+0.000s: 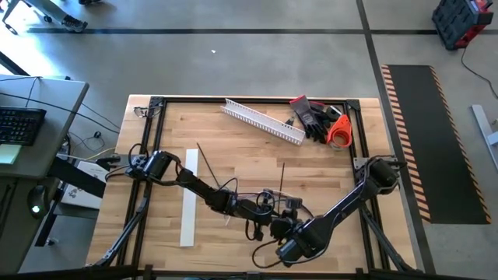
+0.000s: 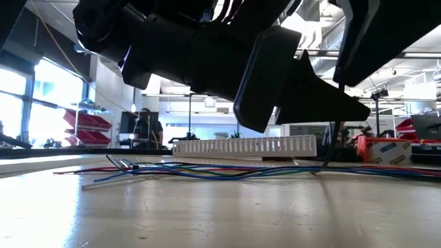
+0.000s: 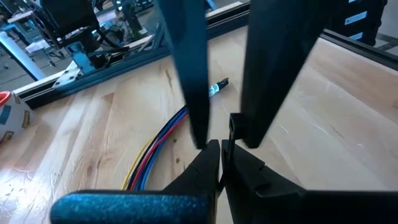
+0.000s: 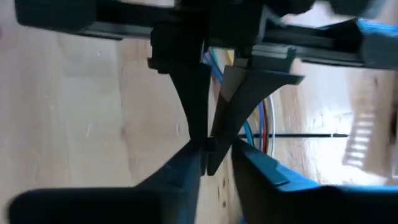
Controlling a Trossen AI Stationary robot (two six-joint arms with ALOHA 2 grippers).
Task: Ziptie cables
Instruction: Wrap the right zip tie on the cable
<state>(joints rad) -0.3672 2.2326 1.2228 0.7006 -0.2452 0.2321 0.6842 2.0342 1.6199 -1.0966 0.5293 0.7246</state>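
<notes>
A: Arms? Both reach low, meeting near the table's point(image 1: 327, 155) front edge; left gripper point(image 3: 222, 146) clenched, right gripper point(image 4: 208, 149) nearly closed, tips touching.
B: Cables point(image 2: 227, 170)? Flat on the table beneath them

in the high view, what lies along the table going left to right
flat white strip → left end effector → slotted white channel → black gloves → orange tape roll

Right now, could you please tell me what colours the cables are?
The cables are blue, red and yellow, clearest in the left wrist view; the low view adds green.
</notes>
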